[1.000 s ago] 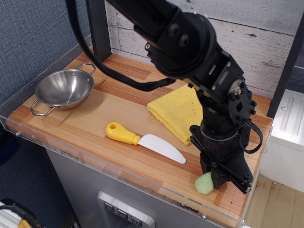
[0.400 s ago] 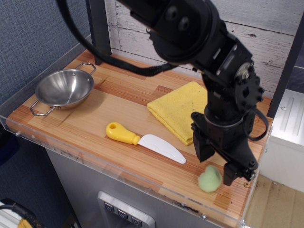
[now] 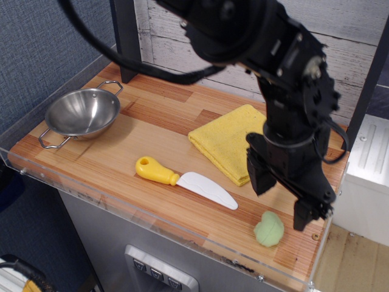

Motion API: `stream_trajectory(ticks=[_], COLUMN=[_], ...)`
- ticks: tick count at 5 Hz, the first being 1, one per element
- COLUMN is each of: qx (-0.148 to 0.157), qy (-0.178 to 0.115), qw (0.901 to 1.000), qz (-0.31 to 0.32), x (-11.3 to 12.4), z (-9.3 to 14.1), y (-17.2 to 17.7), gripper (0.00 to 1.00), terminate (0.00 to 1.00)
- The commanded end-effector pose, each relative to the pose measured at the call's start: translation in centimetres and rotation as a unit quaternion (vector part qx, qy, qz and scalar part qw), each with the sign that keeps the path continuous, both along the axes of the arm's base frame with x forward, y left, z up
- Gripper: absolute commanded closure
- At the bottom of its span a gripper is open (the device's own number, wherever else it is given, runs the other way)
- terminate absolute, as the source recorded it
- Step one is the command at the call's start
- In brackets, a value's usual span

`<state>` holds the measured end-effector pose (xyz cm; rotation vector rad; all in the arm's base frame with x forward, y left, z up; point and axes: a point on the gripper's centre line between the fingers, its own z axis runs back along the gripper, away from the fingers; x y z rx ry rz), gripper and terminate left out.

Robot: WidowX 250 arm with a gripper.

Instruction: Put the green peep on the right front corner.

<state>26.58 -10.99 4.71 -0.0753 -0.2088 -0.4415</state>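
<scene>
The green peep (image 3: 268,229), a small pale mint-green blob, lies on the striped wooden tabletop near the right front corner (image 3: 307,258), just left of a dark screw hole. My black gripper (image 3: 281,199) hangs above it and slightly behind, open and empty. One finger (image 3: 258,173) stands to the peep's upper left and the other to its upper right. Neither finger touches the peep.
A yellow cloth (image 3: 228,141) lies behind the peep, partly under the arm. A yellow-handled white knife (image 3: 185,180) lies at the front middle. A steel bowl (image 3: 82,113) sits at the left. A clear acrylic rim (image 3: 182,234) edges the front.
The gripper, low around the peep a second ago, has opened and risen. The peep stays on the table near the front right corner, shifted slightly right.
</scene>
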Motion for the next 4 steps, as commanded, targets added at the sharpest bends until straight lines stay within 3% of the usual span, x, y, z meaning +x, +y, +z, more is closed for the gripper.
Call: stream_trajectory(ticks=[1, 2, 3, 4], qx=[-0.039, -0.032, -0.032, -0.032], qy=[-0.054, -0.061, -0.061, -0.061], qw=[0.9958, 0.9928, 0.9928, 0.9928], qz=[0.063, 0.098, 0.098, 0.098], x=[0.6, -0.6, -0.6, -0.6], z=[7.6, 9.3, 9.3, 9.3], y=[3.4, 4.9, 4.9, 4.9], gripper=[0.0, 0.0, 0.0, 0.0], terminate=[0.0, 0.0, 0.0, 1.0])
